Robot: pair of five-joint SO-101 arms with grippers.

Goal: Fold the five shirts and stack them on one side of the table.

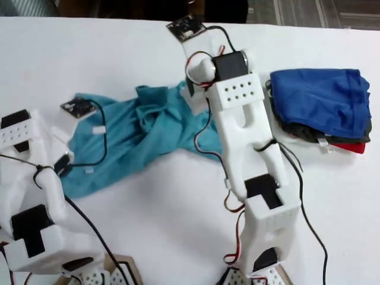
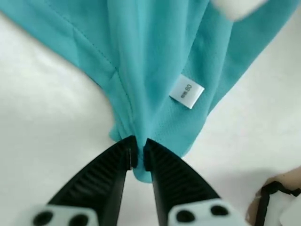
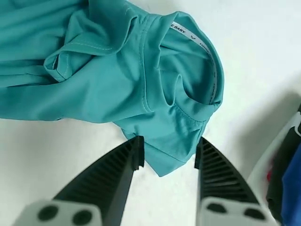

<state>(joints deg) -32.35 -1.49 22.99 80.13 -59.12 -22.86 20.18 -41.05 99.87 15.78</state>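
**Inspector:** Largest items first.

**Assessor:** White surface [image 1: 148, 237], seen from the high view. The right arm [image 1: 249, 136] comes in at 6 o'clock and runs up to the centre. The left arm [image 1: 35, 196] sits at 8 o'clock.

**Inspector:** The garments?

**Assessor:** One teal shirt [image 1: 142, 133] lies unfolded and rumpled, stretched from 8 o'clock up to the centre, flat on the surface. A folded stack [image 1: 320, 113] sits at 2 o'clock, just beside the right arm. It has a blue shirt [image 1: 320, 98] on top, a dark shirt [image 1: 297, 132] under it, and a red shirt [image 1: 350, 146] showing at the bottom edge. How many more are in it, I cannot tell.

**Inspector:** State of each end effector?

**Assessor:** The left end effector [image 2: 138, 151] is closed to a sliver, with a bunched edge of the teal shirt pinched between its black ribbed fingertips [image 2: 117, 162]. The right end effector [image 3: 167, 151] is spread wide and grips nothing. A loose corner of the teal shirt, just below the collar [image 3: 207, 61], lies in the gap between the jaws.

**Inspector:** Small details?

**Assessor:** A white label [image 2: 187, 92] is sewn to the teal cloth near the left end effector's pinch, at the 1 o'clock side of it.
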